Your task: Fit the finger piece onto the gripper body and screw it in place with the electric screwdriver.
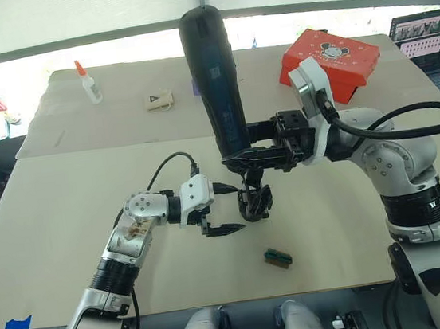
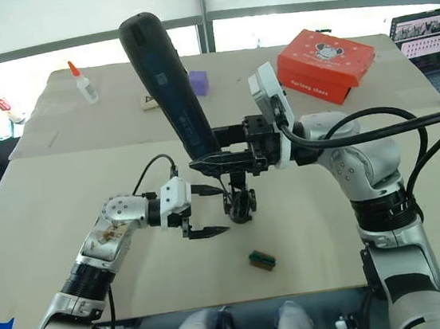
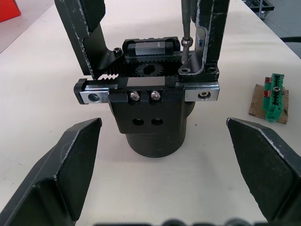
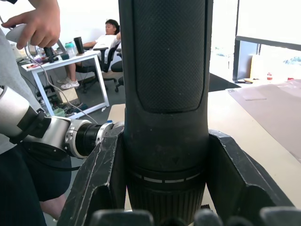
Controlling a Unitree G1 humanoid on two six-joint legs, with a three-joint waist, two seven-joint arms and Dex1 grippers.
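Observation:
The gripper body [image 3: 150, 127], a black assembly on a round base, stands on the table's middle [image 1: 254, 202]. The finger piece [image 3: 214, 33] stands upright on its slide rail, with a second finger [image 3: 87, 33] opposite. My right gripper [image 1: 243, 158] is shut on the electric screwdriver [image 1: 216, 77] and holds it nearly upright over the body. The thin metal bit [image 3: 186, 28] reaches down to a screw hole at the foot of the finger piece. My left gripper [image 1: 227, 208] is open just to the left of the body, its fingers [image 3: 66, 165] either side of the base without touching it.
A small green block [image 1: 277, 258] lies near the front edge. At the back are a red box [image 1: 327, 59], a glue bottle [image 1: 89, 82], a purple cube [image 2: 198, 81] and a laptop [image 1: 427, 36]. A person's hand [image 4: 37, 23] shows in the right wrist view.

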